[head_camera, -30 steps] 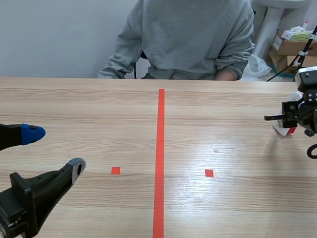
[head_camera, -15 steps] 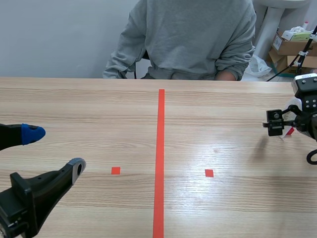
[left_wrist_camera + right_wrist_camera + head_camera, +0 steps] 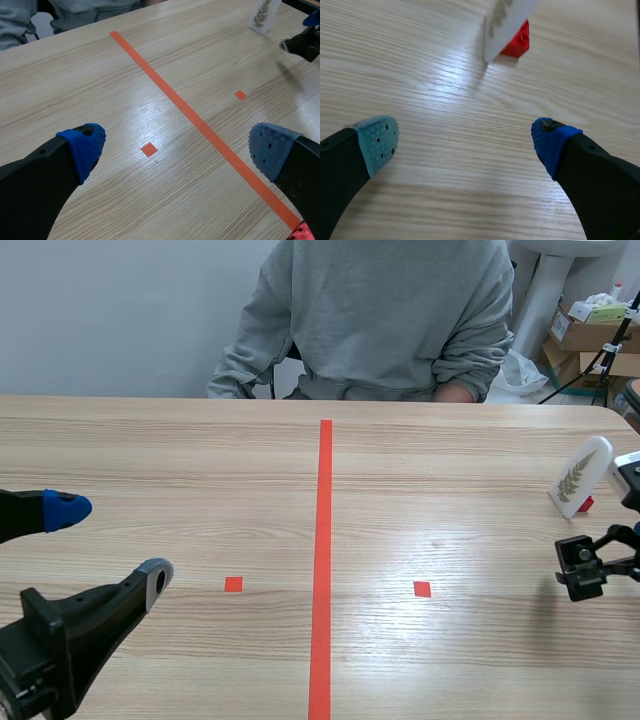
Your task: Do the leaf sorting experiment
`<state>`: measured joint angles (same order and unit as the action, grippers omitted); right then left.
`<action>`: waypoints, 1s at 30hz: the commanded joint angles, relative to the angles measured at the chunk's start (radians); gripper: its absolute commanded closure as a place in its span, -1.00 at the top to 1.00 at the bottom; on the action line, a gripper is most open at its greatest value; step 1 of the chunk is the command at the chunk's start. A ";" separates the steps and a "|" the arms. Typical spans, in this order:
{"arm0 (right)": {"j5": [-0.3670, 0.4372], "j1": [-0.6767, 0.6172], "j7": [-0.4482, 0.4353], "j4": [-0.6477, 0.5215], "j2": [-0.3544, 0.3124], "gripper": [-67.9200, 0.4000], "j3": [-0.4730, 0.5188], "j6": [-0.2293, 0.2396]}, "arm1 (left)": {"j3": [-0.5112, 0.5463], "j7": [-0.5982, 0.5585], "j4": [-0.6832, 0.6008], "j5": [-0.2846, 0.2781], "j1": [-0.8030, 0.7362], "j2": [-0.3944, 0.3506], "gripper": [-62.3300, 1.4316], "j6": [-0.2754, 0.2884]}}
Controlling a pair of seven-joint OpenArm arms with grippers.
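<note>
A white leaf card [image 3: 578,476] with a fern printed on it stands on a small red base [image 3: 587,504] near the table's right edge. My right gripper [image 3: 592,565] hangs open on the near side of it, apart from the card. The right wrist view shows the card [image 3: 506,20] and its red base [image 3: 517,43] ahead of the open right gripper [image 3: 465,142], nothing between the pads. My left gripper [image 3: 110,545] is open at the near left over bare wood. From the left wrist view, the left gripper [image 3: 175,150] is empty and the card [image 3: 262,15] stands far off.
A person in a grey sweatshirt [image 3: 390,320] sits across the table, arms at the far edge. Cardboard boxes [image 3: 590,330] stand behind the table at the back right. An orange-red tape line [image 3: 323,560] runs down the table's middle, with small squares on either side.
My right gripper has opened and let go of the leaf card, which now stands on the table. The right arm has drawn back toward the near edge. The left arm has not moved.
</note>
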<state>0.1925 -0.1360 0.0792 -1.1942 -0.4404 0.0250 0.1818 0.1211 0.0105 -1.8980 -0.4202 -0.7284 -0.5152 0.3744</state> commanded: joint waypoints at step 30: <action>0.285 -0.652 0.009 -0.868 0.087 0.66 0.285 0.502 | 0.005 -0.015 -0.018 -0.006 0.000 0.005 0.96 0.003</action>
<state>0.4633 -0.7986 0.1062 -2.0510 -0.3527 0.3035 0.6842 0.1211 0.0105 -1.8980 -0.4198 -0.7284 -0.5152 0.3752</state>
